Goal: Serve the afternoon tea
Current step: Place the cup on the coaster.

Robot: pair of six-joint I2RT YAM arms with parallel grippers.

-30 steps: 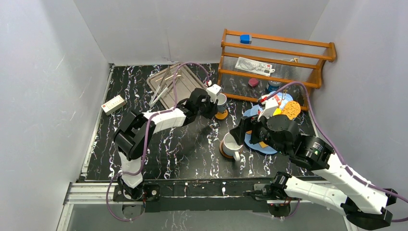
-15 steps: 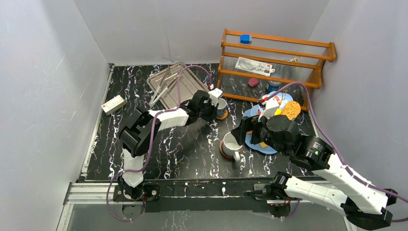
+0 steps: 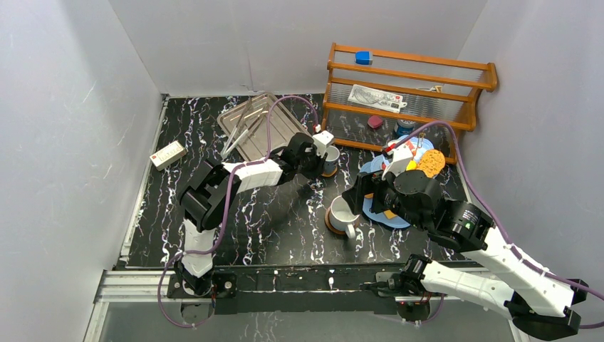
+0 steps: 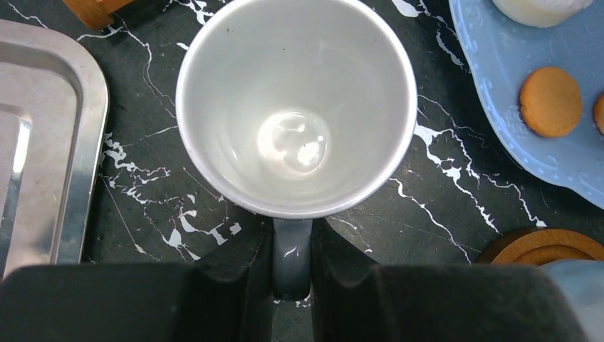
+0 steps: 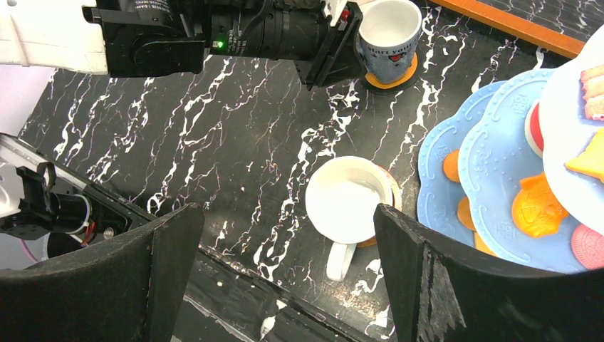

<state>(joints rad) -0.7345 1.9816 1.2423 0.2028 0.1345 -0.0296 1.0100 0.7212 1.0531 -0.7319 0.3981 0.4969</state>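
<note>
My left gripper (image 4: 292, 251) is shut on the handle of the grey mug (image 4: 295, 107), which stands upright over its brown saucer (image 5: 390, 75) near the middle of the table (image 3: 285, 214). The top view shows the same grey mug (image 3: 330, 159) just left of the light-blue stand (image 3: 372, 168). Orange and pink pastries (image 5: 534, 206) lie on the stand's tiers (image 5: 491, 149). The white mug (image 5: 349, 199) sits on another saucer (image 3: 332, 225), handle toward the near edge. Above that mug hangs my right gripper (image 5: 285, 224), open and holding nothing.
A silver tray (image 3: 274, 132) with metal tongs (image 3: 238, 132) lies at the back left. A wooden rack (image 3: 409, 85) with small items stands at the back right, close behind the stand. A small white box (image 3: 168, 154) lies by the left wall.
My left gripper has carried the grey mug slightly right and down over its saucer, which now shows less. The right arm and white mug have not moved.
</note>
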